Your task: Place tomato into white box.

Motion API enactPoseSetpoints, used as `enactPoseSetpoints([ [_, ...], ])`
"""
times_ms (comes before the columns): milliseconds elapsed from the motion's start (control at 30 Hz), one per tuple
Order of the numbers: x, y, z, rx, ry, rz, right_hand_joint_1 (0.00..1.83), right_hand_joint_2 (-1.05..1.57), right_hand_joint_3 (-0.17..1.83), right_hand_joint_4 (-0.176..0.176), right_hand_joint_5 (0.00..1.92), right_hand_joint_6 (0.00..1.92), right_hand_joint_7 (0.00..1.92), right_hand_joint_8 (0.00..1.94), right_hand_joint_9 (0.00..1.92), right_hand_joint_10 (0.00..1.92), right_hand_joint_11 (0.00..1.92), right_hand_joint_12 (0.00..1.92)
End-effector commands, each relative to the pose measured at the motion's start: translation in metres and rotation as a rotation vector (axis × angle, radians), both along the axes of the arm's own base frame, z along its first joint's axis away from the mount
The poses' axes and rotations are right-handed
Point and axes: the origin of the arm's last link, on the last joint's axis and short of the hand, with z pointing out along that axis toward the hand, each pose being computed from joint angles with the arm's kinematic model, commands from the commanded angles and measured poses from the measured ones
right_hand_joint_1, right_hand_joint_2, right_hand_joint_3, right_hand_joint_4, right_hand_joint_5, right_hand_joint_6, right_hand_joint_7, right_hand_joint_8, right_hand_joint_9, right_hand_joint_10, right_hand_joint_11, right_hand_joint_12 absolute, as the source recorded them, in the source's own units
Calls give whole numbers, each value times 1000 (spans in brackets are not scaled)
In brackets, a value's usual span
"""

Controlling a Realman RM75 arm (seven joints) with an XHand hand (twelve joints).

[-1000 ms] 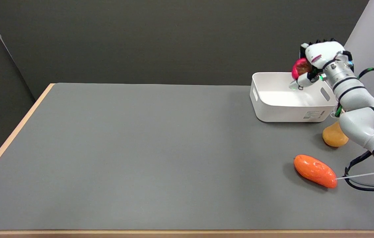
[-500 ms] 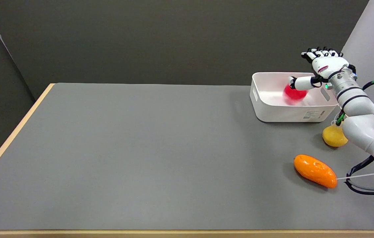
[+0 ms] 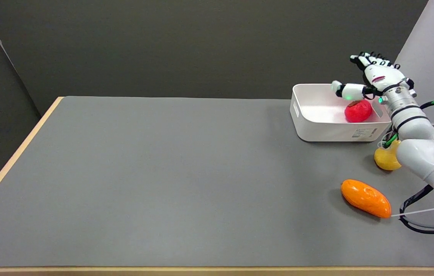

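The red tomato (image 3: 358, 111) lies inside the white box (image 3: 316, 128), toward its right end. The box stands at the far right of the grey table. My right hand (image 3: 370, 76) hovers above the box's right end with its fingers spread and nothing in it. Its thumb reaches left just above the tomato without touching it.
A yellow fruit (image 3: 387, 159) sits just in front of the box, partly behind my right arm. An orange elongated fruit (image 3: 365, 198) lies nearer, on the table's right side. The table's wooden edge (image 3: 13, 157) runs along the left.
My right hand let go of the tomato, which dropped into the box and rolled to its right end. The fingers opened and the hand lifted slightly.
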Motion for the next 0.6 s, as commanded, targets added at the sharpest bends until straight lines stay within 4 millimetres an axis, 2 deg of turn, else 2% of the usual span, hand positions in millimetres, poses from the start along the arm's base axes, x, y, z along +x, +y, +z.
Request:
enactPoseSetpoints([
  [33,72,21,-93,318,-159,436,161,543,953,97,70,371,74,149,26,375,-1,1016],
  [67,74,22,-101,343,-161,446,157,552,965,99,77,379,85,180,30,416,-1,1015],
  [133,81,27,-130,428,-176,472,140,633,878,98,142,375,214,271,137,580,20,1143],
  [167,82,27,-138,450,-181,473,134,657,854,97,167,381,264,303,175,632,33,1183],
  [233,83,30,-166,532,-210,476,125,670,852,97,196,411,320,337,211,669,60,1200],
  [267,81,30,-172,548,-216,469,120,674,850,97,208,424,336,348,221,681,66,1204],
  [367,79,33,-206,647,-250,455,108,681,846,98,224,443,356,362,233,696,75,1211],
  [433,73,36,-233,721,-286,432,102,683,844,98,228,449,361,366,236,702,77,1214],
  [533,62,40,-259,792,-339,404,99,685,842,98,234,457,367,371,239,709,81,1218],
  [600,51,42,-284,871,-455,383,89,668,878,99,236,465,369,383,245,713,93,1213],
])
